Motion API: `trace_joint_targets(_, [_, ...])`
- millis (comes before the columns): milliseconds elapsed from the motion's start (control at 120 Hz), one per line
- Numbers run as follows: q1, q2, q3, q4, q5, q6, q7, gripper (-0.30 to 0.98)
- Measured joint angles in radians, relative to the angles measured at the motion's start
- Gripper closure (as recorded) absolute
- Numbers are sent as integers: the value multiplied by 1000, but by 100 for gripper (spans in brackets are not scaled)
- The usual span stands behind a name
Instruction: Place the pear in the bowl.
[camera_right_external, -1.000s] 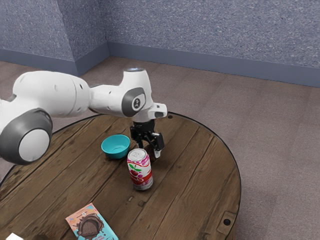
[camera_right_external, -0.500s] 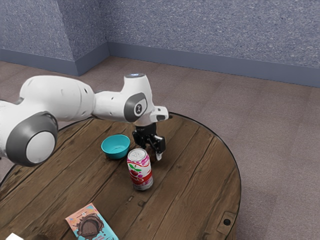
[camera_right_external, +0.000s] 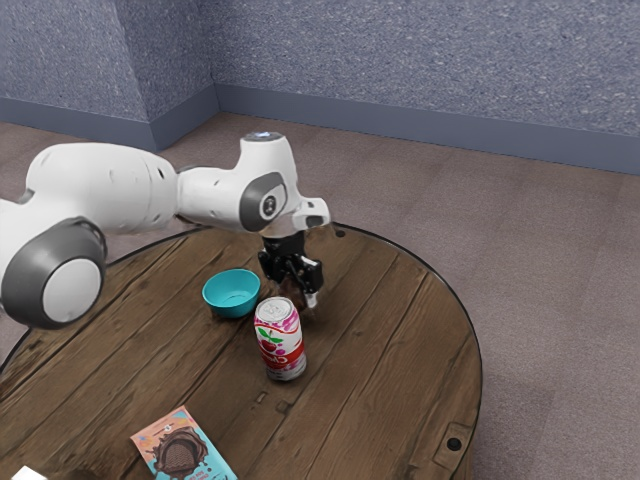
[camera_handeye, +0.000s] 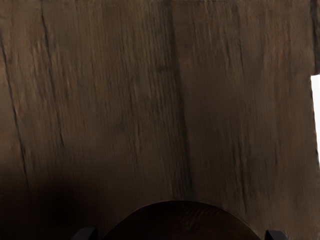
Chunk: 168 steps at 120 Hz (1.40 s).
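Upright can (camera_right_external: 280, 345), red/white/pink, cherry print, on round wooden tabletop (camera_right_external: 390, 380). Flat pink-and-blue packet (camera_right_external: 183, 447), brown picture on front, cut off at frame edge. White item (camera_right_external: 28, 474), corner only, unidentifiable. Speckled blue-gray wall (camera_right_external: 400, 60), darker baseboard (camera_right_external: 400, 128), brownish floor (camera_right_external: 560, 270).

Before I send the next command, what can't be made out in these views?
- Wrist view: the dark rounded thing is in deep shadow and cut off by the lower edge; I can't tell if it's the pear.
- Exterior view: whether the gripper holds anything; too small and dark.
- Exterior view: the white thing and the printed packet's near end, cut off by the lower edge.
- Wrist view: the white patch, cut off at the side edge.
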Motion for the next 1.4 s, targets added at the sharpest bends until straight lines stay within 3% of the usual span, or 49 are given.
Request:
trace_joint_targets(358, [3,-86,102,7,78,-87,-26,50])
trace_joint_targets(700, [74,-17,120,20,88,-121,-32,48])
trace_joint_targets(1083, [64,-34,112,35,64,-136,-5,15])
trace_joint_targets(1217, [16,-110,115,27,67,-160,12,8])
trace_joint_targets(1400, [-103,-338,107,15,155,-242,83,3])
